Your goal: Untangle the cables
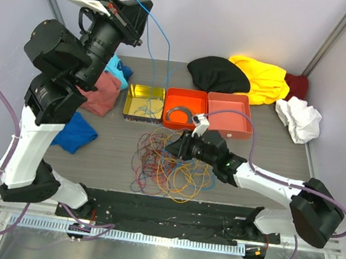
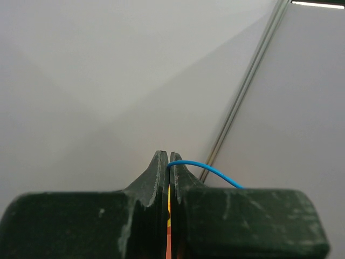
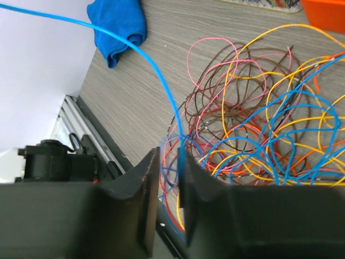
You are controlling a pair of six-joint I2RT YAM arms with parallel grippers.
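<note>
The cables (image 1: 167, 167) lie as a loose tangle of yellow, orange, blue, red and dark wires on the table's middle, also filling the right wrist view (image 3: 259, 135). My left gripper (image 1: 145, 4) is raised high at the back left, shut (image 2: 168, 155) on one blue cable (image 2: 210, 170). That cable (image 1: 152, 49) hangs down toward the tin and the tangle. My right gripper (image 1: 174, 148) hovers low at the tangle's upper right edge. Its jaws (image 3: 170, 159) stand a little apart, and the slack blue cable (image 3: 156, 70) runs down into the gap along the right finger.
A yellow tin (image 1: 128, 101) with a few wires and two orange trays (image 1: 187, 96) (image 1: 230, 115) stand behind the tangle; a grey curved strip (image 1: 178, 114) lies in one. Cloths lie around: blue (image 1: 76, 132), salmon (image 1: 100, 93), black (image 1: 218, 74), yellow (image 1: 261, 77), white (image 1: 298, 118).
</note>
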